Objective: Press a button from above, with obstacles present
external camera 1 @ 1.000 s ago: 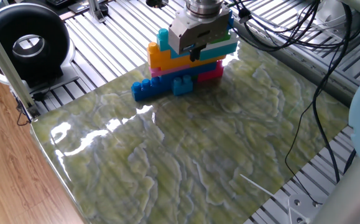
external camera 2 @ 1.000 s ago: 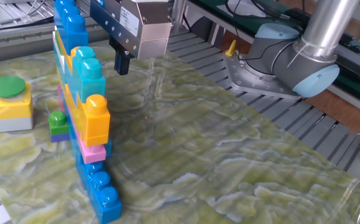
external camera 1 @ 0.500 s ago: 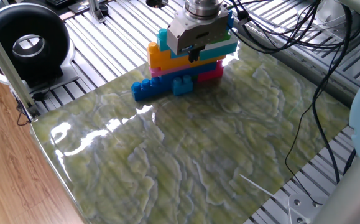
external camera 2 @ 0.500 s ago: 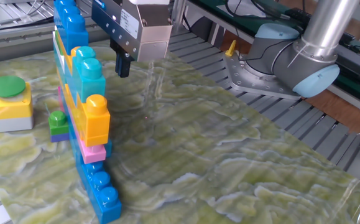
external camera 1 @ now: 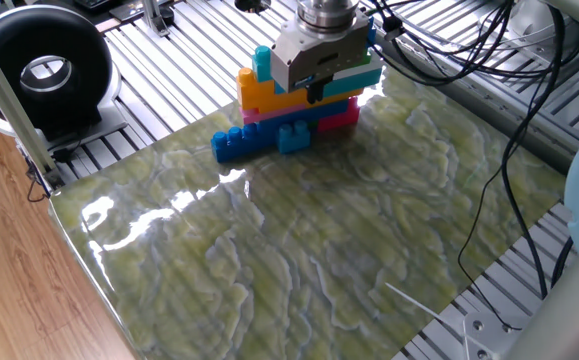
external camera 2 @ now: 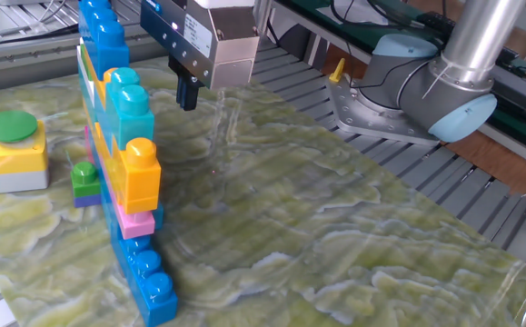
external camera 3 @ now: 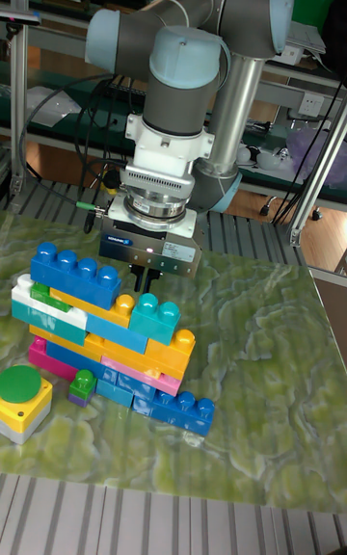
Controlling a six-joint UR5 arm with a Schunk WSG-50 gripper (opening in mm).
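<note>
The button [external camera 2: 10, 127] is a green cap on a yellow box, standing left of the obstacles [external camera 2: 122, 154], a stacked wall of studded bricks in blue, cyan, orange, white and pink on a low blue row. In the tall fixed view the button [external camera 3: 21, 386] sits at the wall's [external camera 3: 106, 324] front left. The wall [external camera 1: 299, 95] hides it in one fixed view. My gripper [external camera 2: 188, 91] hangs on the wall's other side, near its top and away from the button, fingers shut on nothing. It also shows as gripper [external camera 3: 145, 280] and gripper [external camera 1: 316, 90].
A small green-on-purple brick [external camera 2: 84, 182] stands between button and wall. The green marbled mat [external camera 1: 319, 250] covers the table. A black round device [external camera 1: 44, 70] sits at the far left, and cables [external camera 1: 499, 120] hang at the right. The arm's base [external camera 2: 408, 91] is behind.
The gripper has drifted slightly sideways, a little farther from the wall, at about the same height. Button and bricks have not moved.
</note>
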